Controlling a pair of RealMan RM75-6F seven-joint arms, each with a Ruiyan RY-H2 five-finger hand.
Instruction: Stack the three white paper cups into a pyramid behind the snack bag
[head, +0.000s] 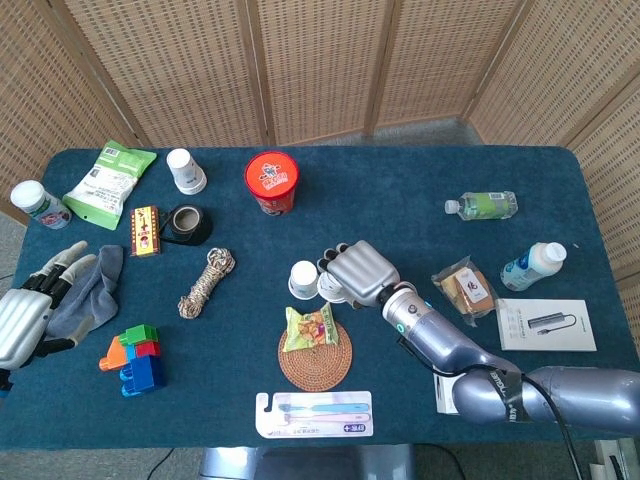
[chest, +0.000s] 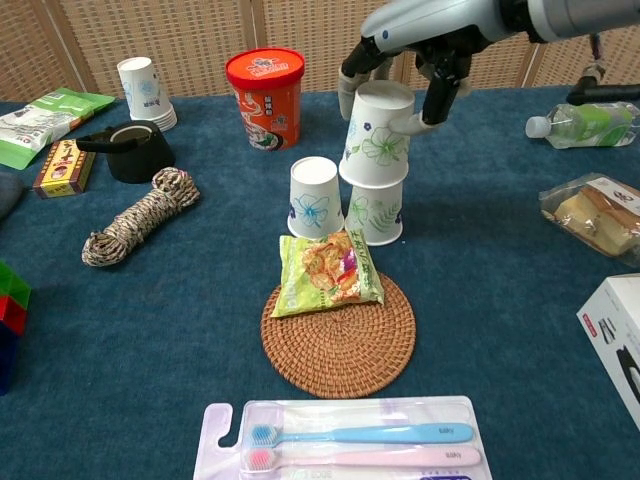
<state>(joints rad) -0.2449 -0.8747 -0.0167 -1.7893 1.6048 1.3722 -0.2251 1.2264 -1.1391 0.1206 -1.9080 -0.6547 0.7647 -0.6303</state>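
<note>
My right hand (chest: 420, 40) has its fingers wrapped around an upturned white cup (chest: 376, 135) at top centre, over two upturned cups (chest: 315, 197) behind the snack bag (chest: 325, 270). My left hand (head: 28, 315) rests at the counter's (chest: 500, 300) left edge, fingers spread, holding nothing.

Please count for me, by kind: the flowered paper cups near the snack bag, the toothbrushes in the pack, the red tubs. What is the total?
Flowered paper cups: 3, one held by the right hand
Toothbrushes: 2
Red tub: 1
Total: 6
</note>
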